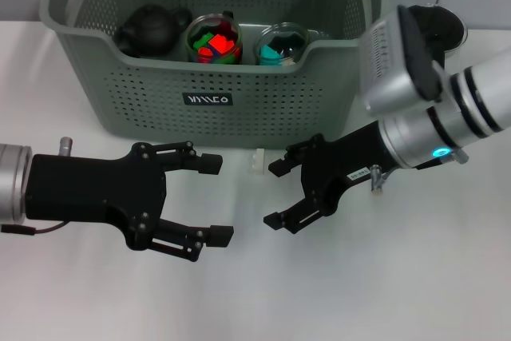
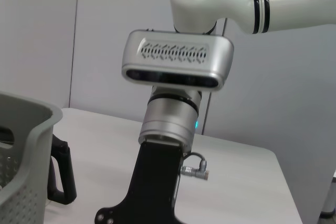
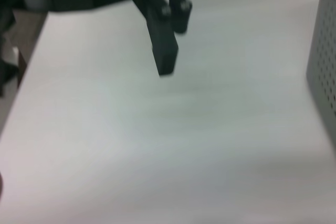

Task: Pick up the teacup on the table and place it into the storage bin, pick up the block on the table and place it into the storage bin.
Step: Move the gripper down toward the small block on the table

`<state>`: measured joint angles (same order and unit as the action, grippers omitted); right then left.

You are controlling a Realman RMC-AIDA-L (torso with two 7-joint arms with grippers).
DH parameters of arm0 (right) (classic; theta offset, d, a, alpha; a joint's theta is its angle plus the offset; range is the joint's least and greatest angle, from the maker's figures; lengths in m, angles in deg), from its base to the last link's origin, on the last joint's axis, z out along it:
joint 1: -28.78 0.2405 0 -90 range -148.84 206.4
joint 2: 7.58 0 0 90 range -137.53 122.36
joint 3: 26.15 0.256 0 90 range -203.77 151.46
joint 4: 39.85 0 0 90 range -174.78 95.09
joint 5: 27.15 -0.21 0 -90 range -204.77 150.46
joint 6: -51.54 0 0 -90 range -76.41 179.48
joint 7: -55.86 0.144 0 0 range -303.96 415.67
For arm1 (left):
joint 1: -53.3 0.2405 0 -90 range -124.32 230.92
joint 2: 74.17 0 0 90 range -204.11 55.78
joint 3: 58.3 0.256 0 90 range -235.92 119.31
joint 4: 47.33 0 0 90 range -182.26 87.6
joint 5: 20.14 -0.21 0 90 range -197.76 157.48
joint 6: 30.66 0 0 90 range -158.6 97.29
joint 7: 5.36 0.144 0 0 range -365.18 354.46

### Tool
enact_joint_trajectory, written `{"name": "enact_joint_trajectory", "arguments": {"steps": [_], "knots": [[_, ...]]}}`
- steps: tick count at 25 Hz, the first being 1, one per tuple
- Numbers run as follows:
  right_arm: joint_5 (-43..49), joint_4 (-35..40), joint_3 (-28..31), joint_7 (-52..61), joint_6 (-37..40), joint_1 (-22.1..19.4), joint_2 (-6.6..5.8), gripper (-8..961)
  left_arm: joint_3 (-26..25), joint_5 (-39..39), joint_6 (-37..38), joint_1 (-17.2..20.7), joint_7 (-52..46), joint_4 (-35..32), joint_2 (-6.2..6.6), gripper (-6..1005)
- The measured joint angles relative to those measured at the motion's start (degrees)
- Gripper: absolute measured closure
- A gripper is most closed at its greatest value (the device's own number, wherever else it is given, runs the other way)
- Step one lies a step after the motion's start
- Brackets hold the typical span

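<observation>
Left gripper [image 1: 214,200] reaches in from the left, well above the desk and level, fingers spread wide with nothing between them. Right gripper [image 1: 277,193] angles in from the right facing it, jaws also parted, empty.

A white desk [image 1: 335,293] carries everything. A dark round teapot [image 1: 150,28] sits beside two glass jars, one [image 1: 214,39] packed with red and green pieces, the other [image 1: 281,45] with teal contents. Near the desk's far right edge stands a glass pot [image 1: 441,25], possibly black-lidded, its black handle [image 2: 60,174] visible.
</observation>
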<state>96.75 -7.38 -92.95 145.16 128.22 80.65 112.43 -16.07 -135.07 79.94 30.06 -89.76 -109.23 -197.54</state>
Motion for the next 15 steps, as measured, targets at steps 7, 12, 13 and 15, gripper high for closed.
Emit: {"name": "enact_joint_trajectory", "arguments": {"steps": [7,12,13,15], "knots": [[0.0,-0.5,-7.6,2.1,-8.0,0.6,0.71,26,0.1,0.0,-0.2,0.2,0.1,0.2,-0.10,31],[-3.2,-1.2,-12.8,2.3,-13.6,0.6,0.96,26,0.3,-0.1,0.1,0.5,0.2,0.1,-0.23,31],[-4.2,-1.3,-14.0,2.3,-14.9,0.6,0.96,26,0.3,-0.2,0.3,0.5,0.1,0.0,-0.21,31],[-5.8,-1.4,-16.1,2.3,-16.8,0.4,0.97,26,0.3,-0.3,0.7,0.5,0.1,0.0,-0.13,31]]}}
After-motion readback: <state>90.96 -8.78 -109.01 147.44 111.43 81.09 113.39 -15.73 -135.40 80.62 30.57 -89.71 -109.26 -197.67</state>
